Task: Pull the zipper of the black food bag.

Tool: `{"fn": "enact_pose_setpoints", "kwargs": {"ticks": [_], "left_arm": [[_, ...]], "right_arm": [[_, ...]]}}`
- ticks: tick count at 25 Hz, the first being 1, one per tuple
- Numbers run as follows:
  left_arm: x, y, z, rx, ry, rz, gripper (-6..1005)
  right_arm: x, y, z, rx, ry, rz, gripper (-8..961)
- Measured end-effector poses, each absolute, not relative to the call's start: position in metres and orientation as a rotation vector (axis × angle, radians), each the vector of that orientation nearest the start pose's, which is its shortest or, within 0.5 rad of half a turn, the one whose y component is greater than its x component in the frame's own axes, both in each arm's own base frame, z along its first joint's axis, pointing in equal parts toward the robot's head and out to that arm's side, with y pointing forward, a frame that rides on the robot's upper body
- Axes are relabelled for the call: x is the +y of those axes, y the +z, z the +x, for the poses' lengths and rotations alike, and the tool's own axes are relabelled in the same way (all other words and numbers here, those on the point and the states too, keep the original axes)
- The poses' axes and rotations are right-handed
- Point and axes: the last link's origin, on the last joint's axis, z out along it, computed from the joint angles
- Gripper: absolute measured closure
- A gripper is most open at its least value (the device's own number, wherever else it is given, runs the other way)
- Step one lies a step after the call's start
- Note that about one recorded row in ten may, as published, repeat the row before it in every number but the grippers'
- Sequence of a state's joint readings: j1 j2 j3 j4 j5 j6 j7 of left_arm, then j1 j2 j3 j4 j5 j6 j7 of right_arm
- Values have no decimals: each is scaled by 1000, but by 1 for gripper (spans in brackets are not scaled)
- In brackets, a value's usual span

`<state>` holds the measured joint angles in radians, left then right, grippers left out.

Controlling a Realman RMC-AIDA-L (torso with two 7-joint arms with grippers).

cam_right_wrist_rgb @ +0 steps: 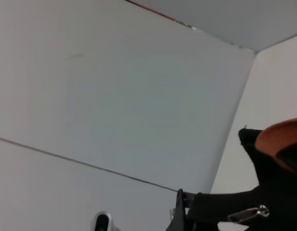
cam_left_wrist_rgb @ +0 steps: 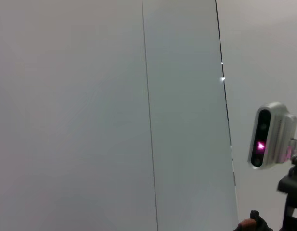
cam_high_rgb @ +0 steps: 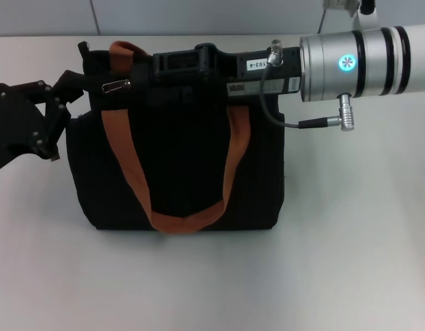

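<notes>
The black food bag (cam_high_rgb: 178, 165) stands on the white table in the head view, its orange-brown strap (cam_high_rgb: 129, 172) hanging down the front. The silver zipper pull (cam_high_rgb: 116, 86) lies near the bag's upper left corner and also shows in the right wrist view as the zipper pull (cam_right_wrist_rgb: 249, 213). My right gripper (cam_high_rgb: 147, 72) reaches in from the right along the top of the bag and ends just right of the pull. At the bag's upper left edge sits my left gripper (cam_high_rgb: 57, 110), against the side of the bag.
White table (cam_high_rgb: 350, 262) surrounds the bag, with a grey wall behind it. A grey cable (cam_high_rgb: 281, 117) loops off the right wrist above the bag's right corner. The left wrist view shows mostly wall and a small grey camera unit (cam_left_wrist_rgb: 271, 135).
</notes>
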<state>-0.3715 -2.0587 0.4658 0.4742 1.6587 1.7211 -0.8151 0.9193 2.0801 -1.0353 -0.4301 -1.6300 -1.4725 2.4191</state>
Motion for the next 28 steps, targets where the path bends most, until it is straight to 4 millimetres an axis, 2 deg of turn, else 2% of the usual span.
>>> {"fn": "enact_pose_setpoints", "kwargs": {"ticks": [7, 12, 28], "left_arm": [[285, 42, -298, -207, -1031, -2221, 988], [283, 41, -299, -202, -1030, -2217, 988], [284, 38, -291, -161, -1061, -2230, 989]], "right_arm": [[384, -62, 103, 2034, 963, -2623, 301], [384, -72, 101, 2109, 924, -2588, 512], [390, -86, 90, 2154, 829, -2549, 516]]}}
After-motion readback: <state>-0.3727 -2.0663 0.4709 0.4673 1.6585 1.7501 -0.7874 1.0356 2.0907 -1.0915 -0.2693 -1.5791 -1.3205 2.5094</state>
